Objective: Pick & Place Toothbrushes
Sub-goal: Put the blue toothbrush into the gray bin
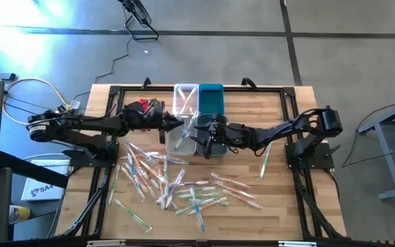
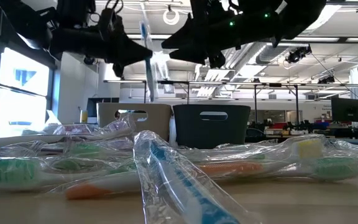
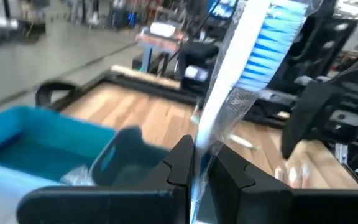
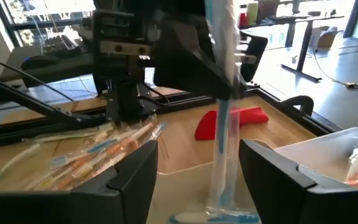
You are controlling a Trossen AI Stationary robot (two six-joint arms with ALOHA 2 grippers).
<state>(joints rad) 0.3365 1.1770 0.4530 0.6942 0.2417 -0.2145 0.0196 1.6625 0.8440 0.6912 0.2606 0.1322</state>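
My left gripper [image 3: 197, 155] [image 1: 178, 125] reaches in from the table's left and is shut on a blue and white toothbrush [image 3: 241, 68] in a clear wrapper, held upright above the bins at mid-table. My right gripper [image 4: 199, 152] [image 1: 201, 134] comes in from the right and is open. Its fingers stop short of that toothbrush without touching it. Several more wrapped toothbrushes [image 1: 177, 185] [image 2: 166, 162] lie flat and scattered on the table's near half. My left gripper pinches the toothbrush's handle [image 3: 199, 146] between its two fingers, about midway along its length. The fingers lie level, from the table's left, across the brush. The brush stands upright and lifted clear, bristle head [image 3: 269, 43] up and lower end [image 4: 219, 202] hanging below.
A white bin [image 1: 186, 99] with toothbrushes in it and a teal bin [image 1: 211, 98] stand at the far middle, with more bins [image 2: 213, 124] nearer. A red cloth [image 4: 232, 121] lies at the far left. Black frame rails [image 1: 300, 165] run along the table's sides.
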